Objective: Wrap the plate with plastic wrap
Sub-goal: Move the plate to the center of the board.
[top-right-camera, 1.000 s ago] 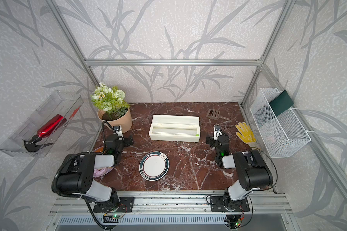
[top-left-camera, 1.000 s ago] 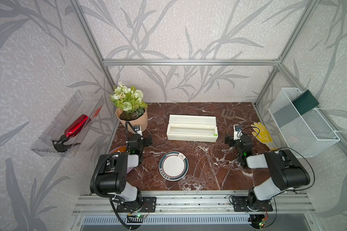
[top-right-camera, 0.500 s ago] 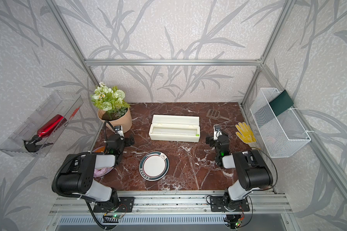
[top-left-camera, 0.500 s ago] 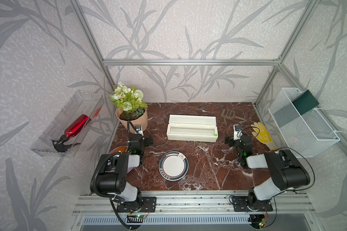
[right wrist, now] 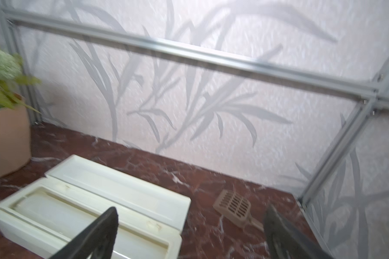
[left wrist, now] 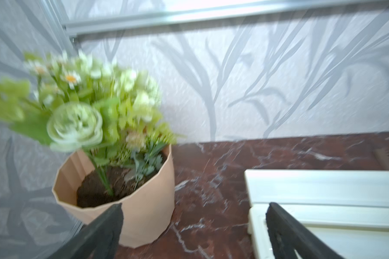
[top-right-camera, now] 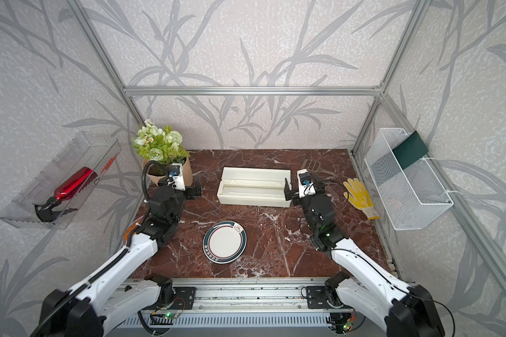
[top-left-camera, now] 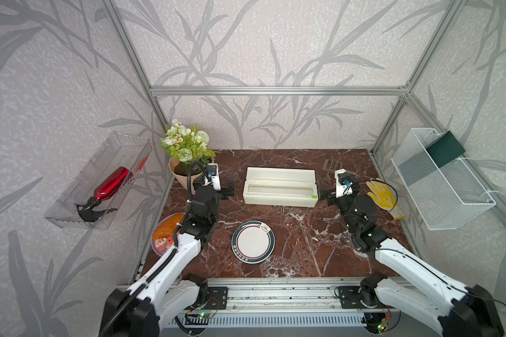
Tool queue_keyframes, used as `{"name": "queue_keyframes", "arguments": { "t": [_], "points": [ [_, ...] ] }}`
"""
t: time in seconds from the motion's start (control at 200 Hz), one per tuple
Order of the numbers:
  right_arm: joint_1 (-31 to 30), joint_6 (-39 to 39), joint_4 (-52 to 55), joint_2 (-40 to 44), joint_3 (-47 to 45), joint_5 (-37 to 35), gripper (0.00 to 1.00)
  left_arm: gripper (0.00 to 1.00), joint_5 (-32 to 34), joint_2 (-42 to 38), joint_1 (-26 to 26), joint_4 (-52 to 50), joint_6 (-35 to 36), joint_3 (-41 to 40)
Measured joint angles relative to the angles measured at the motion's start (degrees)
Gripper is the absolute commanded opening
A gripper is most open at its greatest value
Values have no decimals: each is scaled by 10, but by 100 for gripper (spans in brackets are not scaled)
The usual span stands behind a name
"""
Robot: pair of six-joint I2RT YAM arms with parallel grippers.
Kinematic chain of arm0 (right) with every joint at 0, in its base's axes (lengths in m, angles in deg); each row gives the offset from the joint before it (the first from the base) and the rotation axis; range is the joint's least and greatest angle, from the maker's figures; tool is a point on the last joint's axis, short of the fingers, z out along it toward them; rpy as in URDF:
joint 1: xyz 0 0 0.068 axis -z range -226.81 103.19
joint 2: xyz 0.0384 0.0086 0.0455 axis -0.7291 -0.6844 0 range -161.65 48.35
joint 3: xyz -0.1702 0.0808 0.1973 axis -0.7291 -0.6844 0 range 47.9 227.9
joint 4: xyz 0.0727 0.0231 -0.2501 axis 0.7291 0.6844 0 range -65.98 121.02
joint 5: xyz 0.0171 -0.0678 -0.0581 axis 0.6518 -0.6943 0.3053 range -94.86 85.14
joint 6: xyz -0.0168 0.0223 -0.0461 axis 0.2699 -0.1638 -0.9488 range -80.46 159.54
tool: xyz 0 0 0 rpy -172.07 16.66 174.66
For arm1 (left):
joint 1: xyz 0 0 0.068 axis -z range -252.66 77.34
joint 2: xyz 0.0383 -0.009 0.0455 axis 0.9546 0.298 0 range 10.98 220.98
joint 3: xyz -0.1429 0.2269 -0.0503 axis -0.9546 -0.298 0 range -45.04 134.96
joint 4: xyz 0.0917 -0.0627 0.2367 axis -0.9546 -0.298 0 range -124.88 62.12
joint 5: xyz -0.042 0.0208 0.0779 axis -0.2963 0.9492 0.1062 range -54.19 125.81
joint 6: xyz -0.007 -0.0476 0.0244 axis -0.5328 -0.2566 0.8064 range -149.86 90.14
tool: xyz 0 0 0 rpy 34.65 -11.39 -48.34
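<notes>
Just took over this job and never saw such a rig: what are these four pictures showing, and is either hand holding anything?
Two white robot arms are mounted on a rail at the front edge of a marble table. Both top views come from two cameras overhead and show the whole scene. The other two pictures come from a camera on each wrist; the two black prongs in each are that hand's fingers. On the table lie the green-rimmed plate, the cream dispenser box behind it with its lid open, a flower pot, a yellow glove, a slotted scoop and a purple plate of toy food partly under the left arm. The left hand and the right hand are both open and empty, one near each end of the box. I see no plastic wrap pulled out.
</notes>
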State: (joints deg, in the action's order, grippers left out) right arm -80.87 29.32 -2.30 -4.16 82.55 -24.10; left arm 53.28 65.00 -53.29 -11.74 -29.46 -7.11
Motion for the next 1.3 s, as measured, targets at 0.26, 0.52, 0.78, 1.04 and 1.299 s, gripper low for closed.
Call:
{"name": "queue_keyframes", "arguments": {
  "t": [0.26, 0.52, 0.78, 1.04, 1.299],
  "points": [
    [-197, 112, 407, -19, 256, -65, 99, 99, 14, -32, 47, -423, -187, 216],
    [-191, 259, 600, 4, 235, 78, 99, 99, -104, -54, 38, -631, -316, 198],
    [-191, 381, 574, -117, 158, 229, 96, 86, -187, -23, 38, -682, -416, 70],
    [-191, 469, 481, -281, 156, 305, 84, 78, -262, 18, 38, -590, -478, -43],
    [-180, 521, 424, -378, 170, 333, 69, 68, -285, 43, 38, -519, -489, -70]
  ]
}}
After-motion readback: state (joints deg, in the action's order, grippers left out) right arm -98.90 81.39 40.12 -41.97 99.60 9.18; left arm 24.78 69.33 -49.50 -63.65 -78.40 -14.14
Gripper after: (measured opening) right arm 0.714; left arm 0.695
